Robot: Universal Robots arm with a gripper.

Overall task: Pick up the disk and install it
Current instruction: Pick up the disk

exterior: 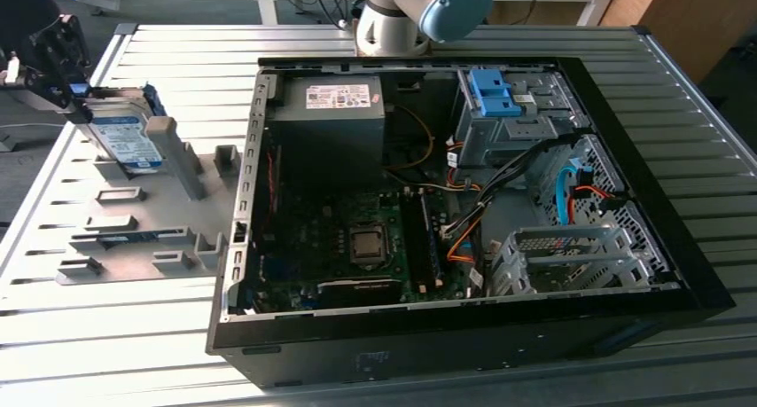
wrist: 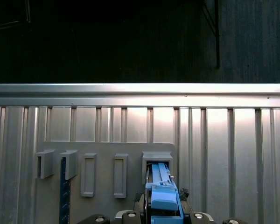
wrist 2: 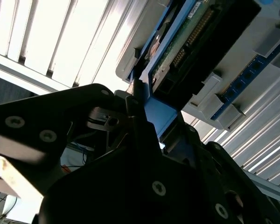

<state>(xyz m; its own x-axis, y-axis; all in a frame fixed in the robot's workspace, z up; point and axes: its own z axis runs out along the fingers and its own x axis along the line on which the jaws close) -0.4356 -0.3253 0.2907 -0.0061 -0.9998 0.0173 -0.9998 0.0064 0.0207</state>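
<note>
I have the pincer (exterior: 78,97) closed on the disk (exterior: 122,134), clamping its blue-framed end. In the second wrist view the fingers (wrist 2: 141,123) press against that frame. The disk stands on edge at the exterior view's left, over the grey holder plate (exterior: 142,216) on the desk (exterior: 177,52), well apart from the open computer case (exterior: 473,340). I cannot tell whether it is clear of its slot.
</note>
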